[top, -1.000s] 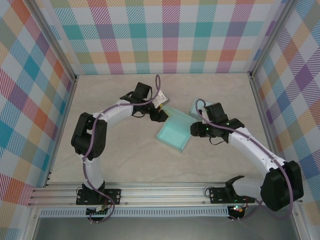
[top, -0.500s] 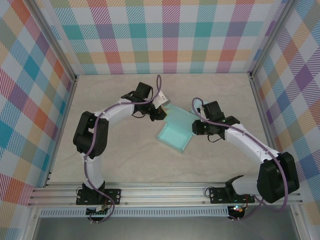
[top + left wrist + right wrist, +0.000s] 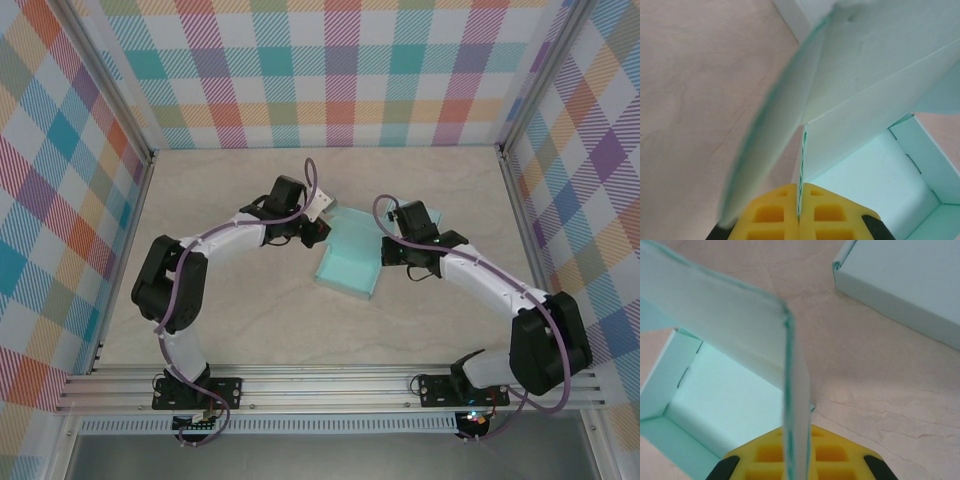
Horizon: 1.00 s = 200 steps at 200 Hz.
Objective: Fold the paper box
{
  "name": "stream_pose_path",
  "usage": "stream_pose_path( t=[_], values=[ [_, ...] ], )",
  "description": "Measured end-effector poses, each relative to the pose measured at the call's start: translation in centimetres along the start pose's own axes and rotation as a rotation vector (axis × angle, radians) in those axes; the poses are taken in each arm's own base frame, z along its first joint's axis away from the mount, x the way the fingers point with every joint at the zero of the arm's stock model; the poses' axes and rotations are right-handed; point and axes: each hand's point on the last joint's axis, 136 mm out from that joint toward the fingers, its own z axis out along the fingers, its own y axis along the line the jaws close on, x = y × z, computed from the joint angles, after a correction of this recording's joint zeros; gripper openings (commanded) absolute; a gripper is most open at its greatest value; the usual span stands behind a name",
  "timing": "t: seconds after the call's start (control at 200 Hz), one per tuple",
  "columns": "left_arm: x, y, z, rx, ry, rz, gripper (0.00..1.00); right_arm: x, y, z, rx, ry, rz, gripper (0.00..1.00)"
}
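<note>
1. Both grippers have closed over the last second, and the paper box (image 3: 347,270) has turned slightly.
2. Plaid walls (image 3: 300,70) close in the left, far and right edges of the bench (image 3: 240,320); the two arms curve inward on either side of the box.
3. Near the bench's middle, the box is mint green, an open tray with low walls and panels raised on its far side.
4. Left gripper (image 3: 800,212) is closed tight on a thin flap edge; right gripper (image 3: 796,455) is likewise pinched on an upright panel.
5. Counted: two arms, two grippers, one box, plus one mint piece (image 3: 905,285) lying flat beyond the right gripper. I cannot tell whether it joins the box.
</note>
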Motion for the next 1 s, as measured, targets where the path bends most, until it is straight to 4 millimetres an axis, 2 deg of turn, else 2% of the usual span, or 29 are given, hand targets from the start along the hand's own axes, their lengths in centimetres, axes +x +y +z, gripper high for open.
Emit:
stream_pose_path(
  t=[0.22, 0.545, 0.65, 0.845, 1.0],
  values=[
    [-0.8, 1.6, -0.9, -0.195, -0.083, -0.155, 0.02, -2.7, 1.0, 1.6, 0.038, -0.06, -0.013, 0.02],
    [-2.7, 5.4, -2.1, -0.388, -0.248, -0.408, 0.05, -9.7, 2.9, 4.2, 0.076, -0.195, -0.048, 0.01],
    [-3.0, 6.4, -1.9, -0.429, -0.284, -0.462, 0.06, -11.3, 3.1, 4.8, 0.088, -0.229, -0.066, 0.01],
    [-2.6, 7.6, -0.7, -0.461, -0.324, -0.541, 0.08, -11.7, 3.3, 5.8, 0.083, -0.25, -0.072, 0.0],
    [-2.4, 8.1, 0.1, -0.461, -0.347, -0.591, 0.08, -11.1, 3.2, 6.4, 0.081, -0.251, -0.072, 0.0]
  ],
)
